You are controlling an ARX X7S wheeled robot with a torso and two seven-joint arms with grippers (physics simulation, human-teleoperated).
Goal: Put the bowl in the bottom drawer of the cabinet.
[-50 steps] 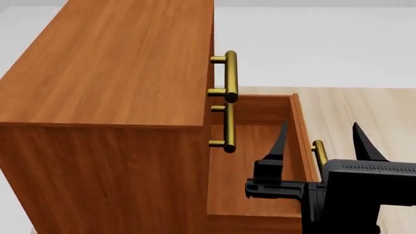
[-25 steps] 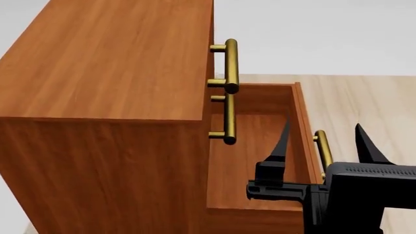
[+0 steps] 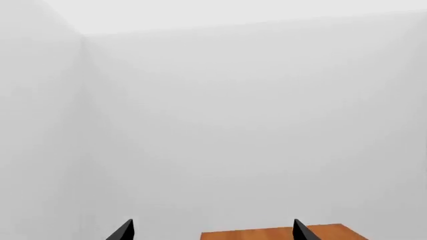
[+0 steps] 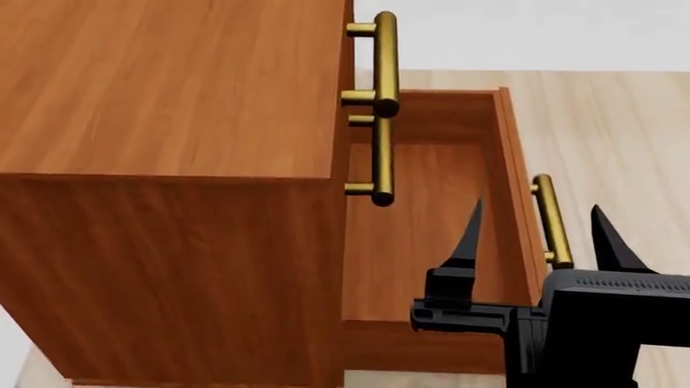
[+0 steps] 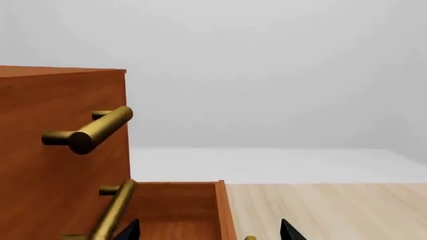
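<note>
bottom drawer [image 4: 431, 234] open, unobstructed | upper handles [image 4: 383, 105] overhang (left side)

The cabinet [image 4: 161, 162] runs past the frame; the bowl appears nowhere.

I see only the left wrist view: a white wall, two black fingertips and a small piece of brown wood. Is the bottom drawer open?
Observer: Yes. In the head view the bottom drawer is pulled out of the cabinet, and the part of its inside that shows is bare.
Operator: Where is the right gripper?
Observer: The right gripper is open and holds nothing. One finger is over the drawer's inside, the other outside its brass handle.
Operator: And the bowl?
Observer: No view shows the bowl.
</note>
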